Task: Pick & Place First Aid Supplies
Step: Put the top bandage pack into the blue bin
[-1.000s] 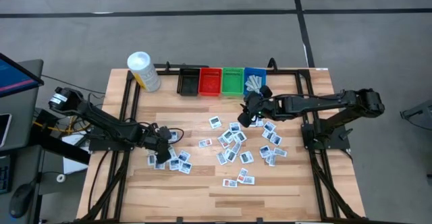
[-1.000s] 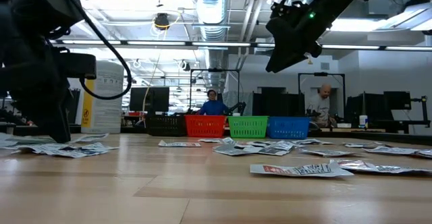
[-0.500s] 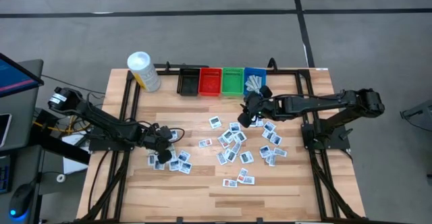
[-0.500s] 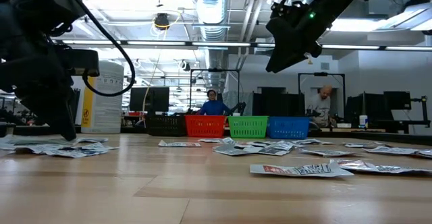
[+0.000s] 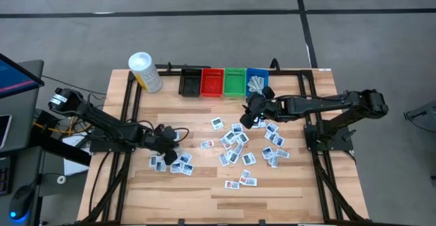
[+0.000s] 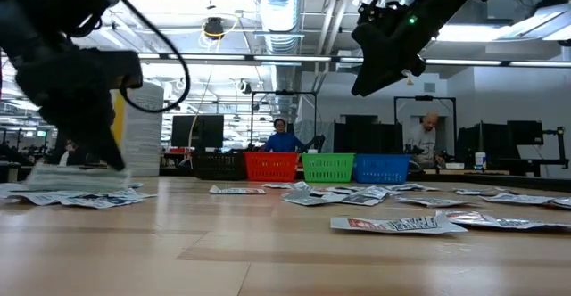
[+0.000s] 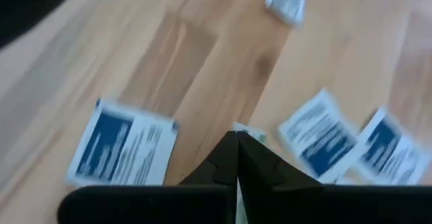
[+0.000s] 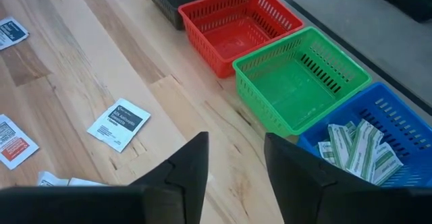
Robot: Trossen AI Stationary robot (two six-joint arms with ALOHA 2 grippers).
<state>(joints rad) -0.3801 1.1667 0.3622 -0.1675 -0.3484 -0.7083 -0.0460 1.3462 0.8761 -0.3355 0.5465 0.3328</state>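
- Gripping a thin packet (image 7: 240,131), left end effector (image 5: 168,152) is pinched closed, frame left of centre
- Right end effector (image 5: 248,119) hovers agape, empty, below blue bin (image 5: 257,82)

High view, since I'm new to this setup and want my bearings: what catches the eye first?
The scatter of white packets across the middle of the wooden table, with four bins in a row at the far edge; the blue bin already holds pale-green strips. The left gripper is shut over the left pile, while the right gripper hangs open near the bins.
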